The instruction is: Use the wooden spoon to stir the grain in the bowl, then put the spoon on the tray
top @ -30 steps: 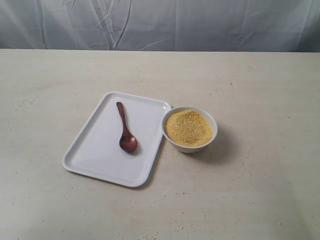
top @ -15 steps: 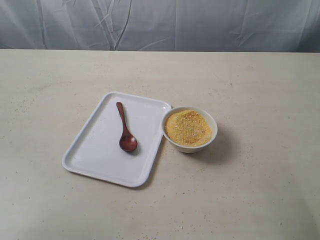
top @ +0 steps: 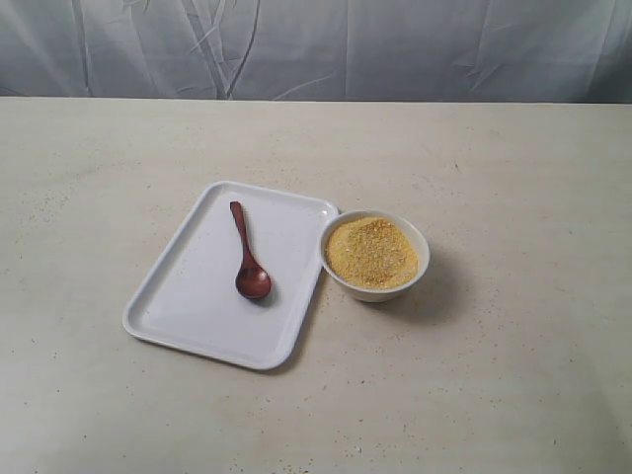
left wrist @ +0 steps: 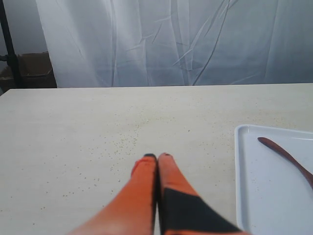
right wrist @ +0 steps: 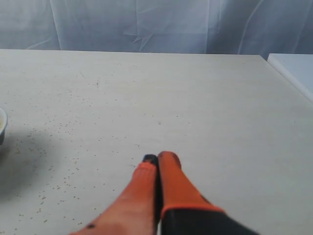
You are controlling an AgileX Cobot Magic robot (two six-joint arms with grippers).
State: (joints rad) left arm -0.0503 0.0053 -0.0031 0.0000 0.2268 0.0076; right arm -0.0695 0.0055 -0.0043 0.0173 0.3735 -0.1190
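Observation:
The dark reddish-brown wooden spoon (top: 248, 259) lies on the white tray (top: 202, 311), handle toward the back; its handle (left wrist: 288, 157) also shows in the left wrist view, on the tray (left wrist: 244, 186). Touching the tray's right edge stands the white bowl (top: 375, 287), filled with yellow-orange grain (top: 371, 251). Neither gripper appears in the exterior view. My left gripper (left wrist: 157, 156) is shut and empty over bare table, beside the tray. My right gripper (right wrist: 160, 157) is shut and empty too; the bowl's rim (right wrist: 2, 126) only peeks in at that view's edge.
The pale speckled table (top: 494, 395) runs back to a wrinkled white curtain (top: 316, 44). A white ledge (right wrist: 293, 68) borders the table's corner in the right wrist view. A dark stand and box (left wrist: 24, 68) sit past the table's corner in the left wrist view.

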